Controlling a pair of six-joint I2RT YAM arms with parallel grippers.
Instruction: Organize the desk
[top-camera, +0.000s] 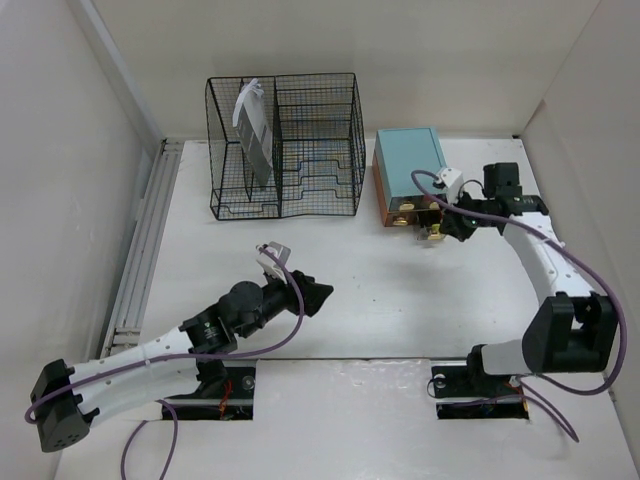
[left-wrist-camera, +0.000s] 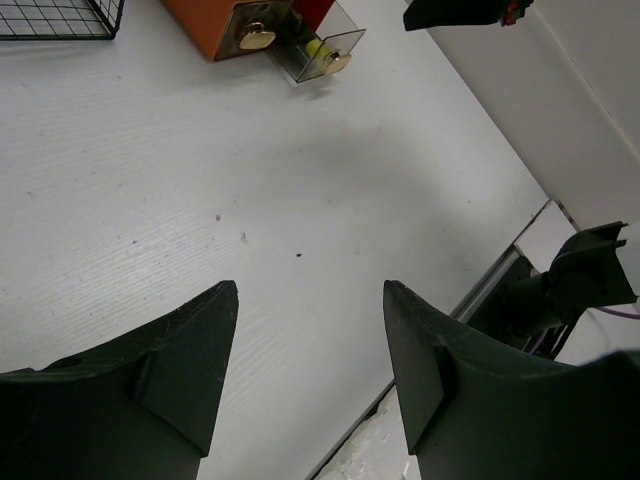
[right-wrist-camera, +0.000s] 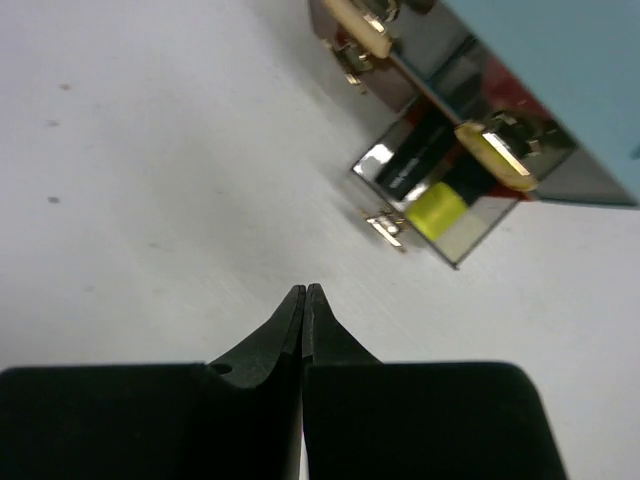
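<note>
**Right pincer pressed together by the open drawer**

It pinches nothing, just near of the clear drawer pulled out of the teal-topped box at far right. Left pincer hangs spread and empty over the desk, which lies beneath both arms. I judge the desk stiff, heavy and smooth, with nothing to grasp; the drawer's gold knob is the likelier hold.
</note>
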